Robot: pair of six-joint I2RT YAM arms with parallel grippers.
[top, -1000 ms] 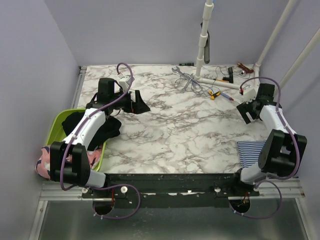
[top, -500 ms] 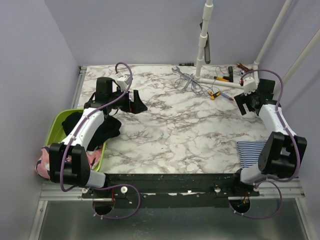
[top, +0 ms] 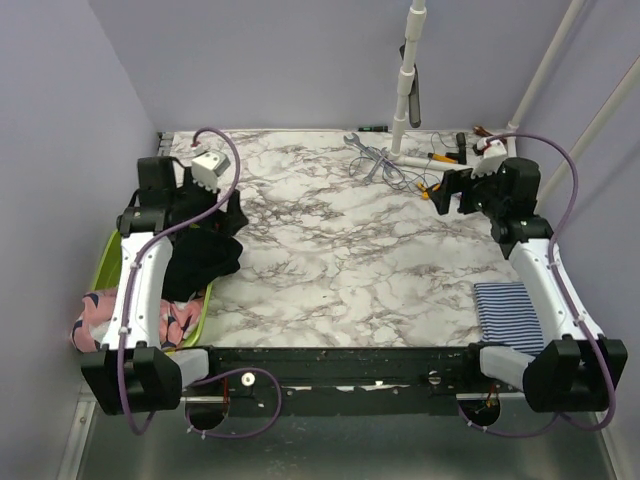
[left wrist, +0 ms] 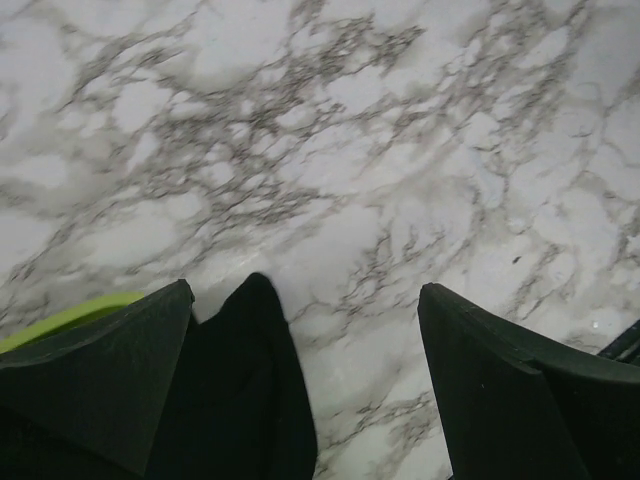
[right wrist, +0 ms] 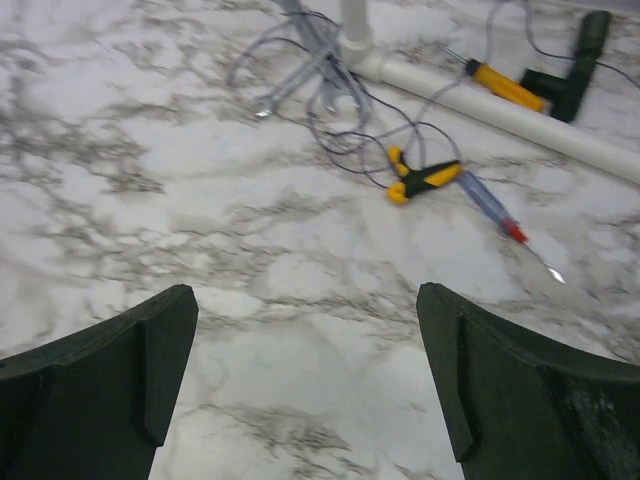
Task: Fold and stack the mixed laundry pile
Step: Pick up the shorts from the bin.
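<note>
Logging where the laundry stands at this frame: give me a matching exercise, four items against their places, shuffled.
1. striped garment
2. black garment
3. pink garment
4. yellow-handled pliers

A. spilling over the green basin rim onto the table
B. far side, close to the white pipe
C. lying at the table's near right edge
D. hanging over the basin's near left corner

Pairs: 1-C, 2-A, 3-D, 4-B.
</note>
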